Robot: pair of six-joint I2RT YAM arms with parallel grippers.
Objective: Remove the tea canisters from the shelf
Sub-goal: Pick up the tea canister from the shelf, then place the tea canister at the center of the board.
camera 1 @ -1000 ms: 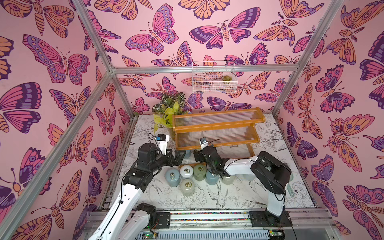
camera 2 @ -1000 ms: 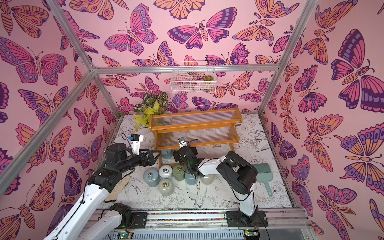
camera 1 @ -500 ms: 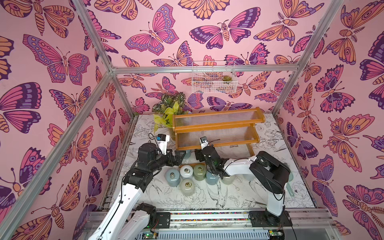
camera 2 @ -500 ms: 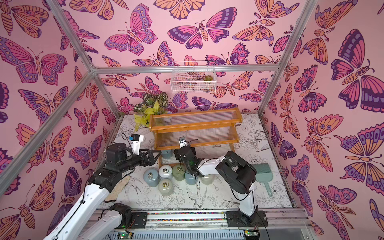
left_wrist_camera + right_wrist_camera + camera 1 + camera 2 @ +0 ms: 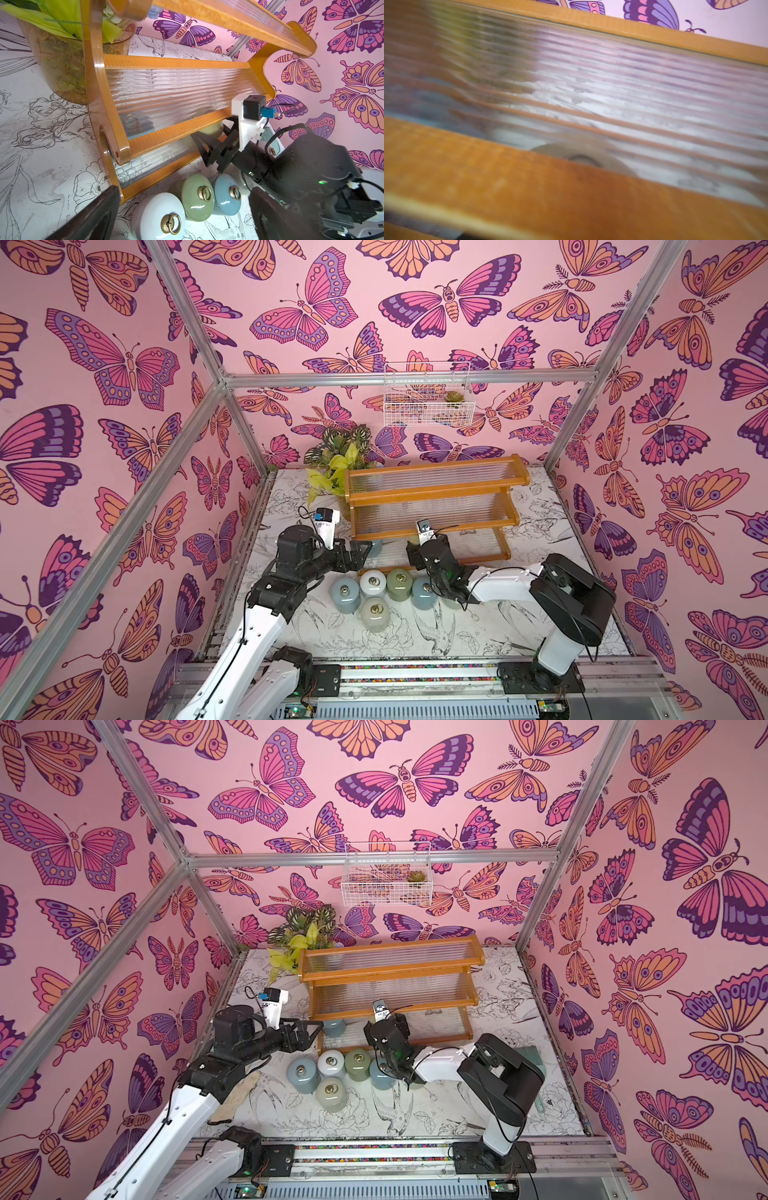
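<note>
Nearest the base, several tea canisters (image 5: 400, 580) stand clustered on the table (image 5: 415, 639) just in front of the shelf (image 5: 436, 489). Behind them the left gripper (image 5: 362, 555) hangs released, jaws wide, beside a pale blue canister (image 5: 377, 546) on the lowest tier. The right gripper (image 5: 211, 143) reaches under the middle tier to a cream canister (image 5: 209, 128) on the lowest tier — clenched or not, I cannot tell. Farther back, a potted plant (image 5: 336, 464) stands behind the shelf's left end, and a white wire basket (image 5: 428, 406) hangs on the rear wall.
</note>
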